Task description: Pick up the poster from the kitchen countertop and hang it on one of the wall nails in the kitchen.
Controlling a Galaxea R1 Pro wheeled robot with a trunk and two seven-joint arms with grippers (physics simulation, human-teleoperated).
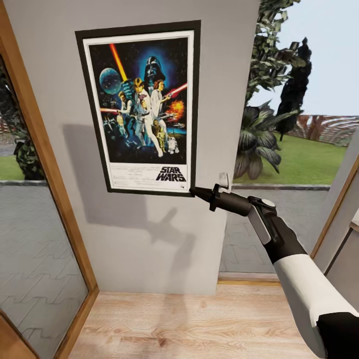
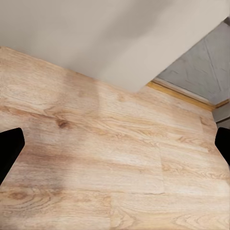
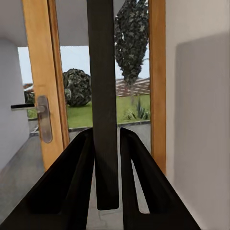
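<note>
A grey wall [image 1: 149,239] fills the middle of the head view, standing on a pale wood floor [image 1: 189,324]. A wood-framed glass panel [image 1: 35,239] runs down one side, and on the other an opening looks out on grey paving, a lawn [image 1: 309,159] and dark trees [image 1: 294,85].

The poster [image 1: 142,107] is held out in front of the wall, upright with a slight tilt, its black frame and white border fully in sight. The right arm [image 1: 299,279] reaches up from the lower corner, and the right gripper [image 1: 195,191] is clamped on the poster's lower corner. In the right wrist view the frame's dark edge [image 3: 103,96] runs between the two fingers [image 3: 76,182], which press against it on both sides. A door handle [image 3: 40,115] on a wooden door shows beyond.

The left gripper [image 2: 115,143] hangs over the floor, jaws spread wide; only the two dark fingertips [image 2: 9,146] show at the picture's edges. No nail holds the poster yet.
</note>
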